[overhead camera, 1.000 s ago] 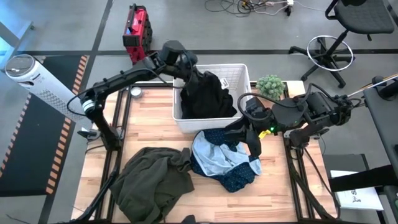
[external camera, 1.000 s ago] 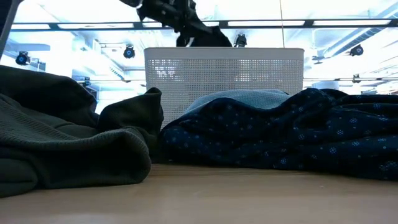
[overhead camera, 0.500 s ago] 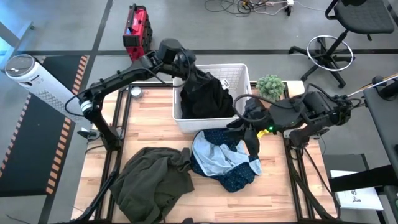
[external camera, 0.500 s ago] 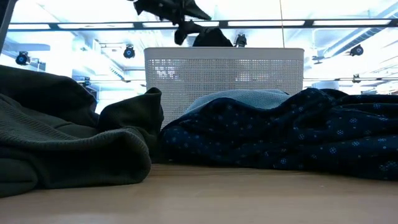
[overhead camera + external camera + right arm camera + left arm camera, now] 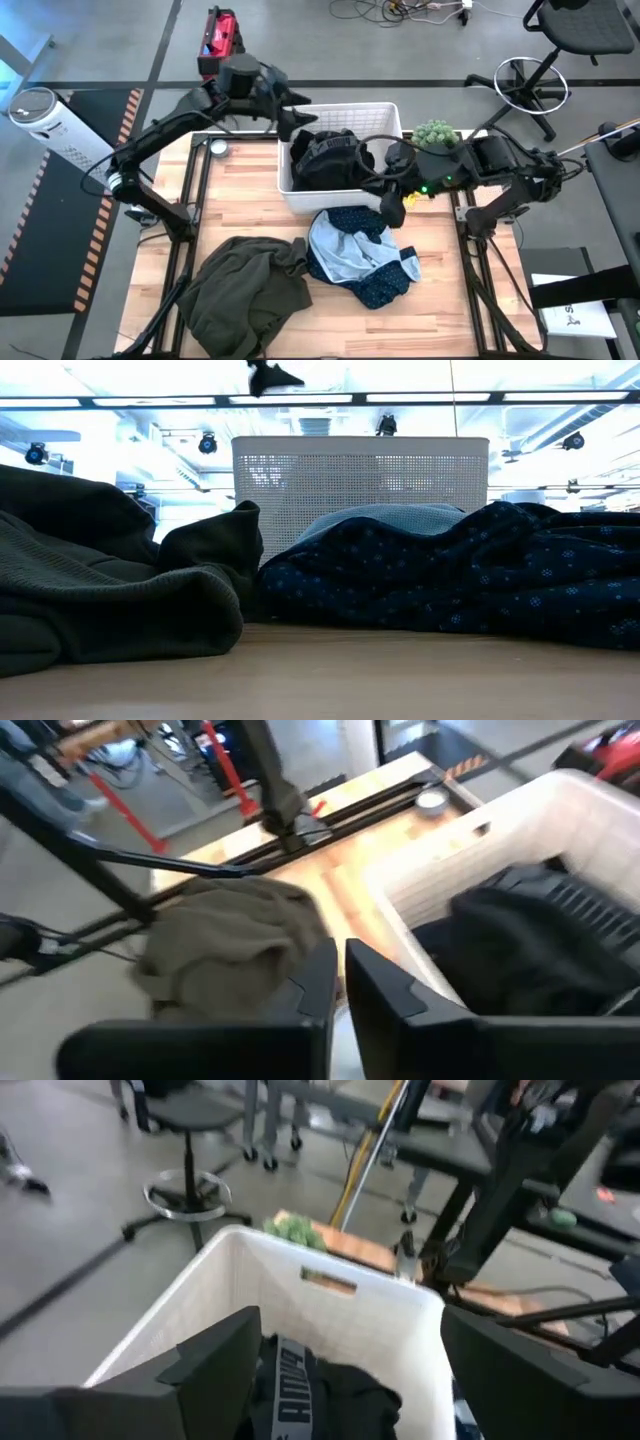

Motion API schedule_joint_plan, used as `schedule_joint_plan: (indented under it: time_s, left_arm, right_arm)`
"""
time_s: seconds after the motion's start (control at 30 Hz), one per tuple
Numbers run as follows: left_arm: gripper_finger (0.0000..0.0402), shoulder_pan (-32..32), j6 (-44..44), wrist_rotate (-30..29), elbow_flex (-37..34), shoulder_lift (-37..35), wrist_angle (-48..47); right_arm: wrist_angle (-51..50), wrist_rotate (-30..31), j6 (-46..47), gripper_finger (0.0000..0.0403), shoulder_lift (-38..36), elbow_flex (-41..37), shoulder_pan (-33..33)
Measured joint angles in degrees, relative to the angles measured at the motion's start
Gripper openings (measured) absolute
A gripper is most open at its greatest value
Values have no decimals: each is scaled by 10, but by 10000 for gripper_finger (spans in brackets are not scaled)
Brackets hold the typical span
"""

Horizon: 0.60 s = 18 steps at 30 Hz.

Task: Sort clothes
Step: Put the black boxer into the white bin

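Observation:
A black garment (image 5: 325,160) with white lettering (image 5: 293,1392) lies heaped inside the white lattice basket (image 5: 385,118). My left gripper (image 5: 292,116) hovers open above the basket's far left corner, its fingers wide apart in the left wrist view (image 5: 350,1380), holding nothing. My right gripper (image 5: 390,207) is shut and empty (image 5: 337,982), in the air by the basket's near right corner, above the navy patterned piece (image 5: 365,255). That piece lies crumpled on the table with its light blue lining up. The olive-grey top (image 5: 245,290) lies bunched at the near left.
The basket (image 5: 360,480) stands at the table's far middle. A small green plant (image 5: 435,135) sits just right of it, and a small round tin (image 5: 218,148) lies left of it. Bare wood shows between the olive top and the basket (image 5: 240,195).
My left gripper has opened and let go of the black garment, which has dropped from hanging over the rim to lying in the basket. The gripper has then risen and drawn back toward the far left. My right gripper has swung a little toward the basket.

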Motion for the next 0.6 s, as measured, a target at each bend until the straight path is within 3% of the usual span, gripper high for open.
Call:
schedule_joint_plan:
  time_s: [0.1,0.37,0.6]
  left_arm:
    - [289,0,-9,-21,0,-38,-6]
    - [260,-14,-30,-95,0,-138,-8]
    - [238,-24,-45,-141,0,-191,-34]
  right_arm:
    - [0,-20,-59,4,0,-2,-42]
    - [14,-208,-184,1,16,-26,-192]
    - [59,-263,-260,0,75,-59,-277]
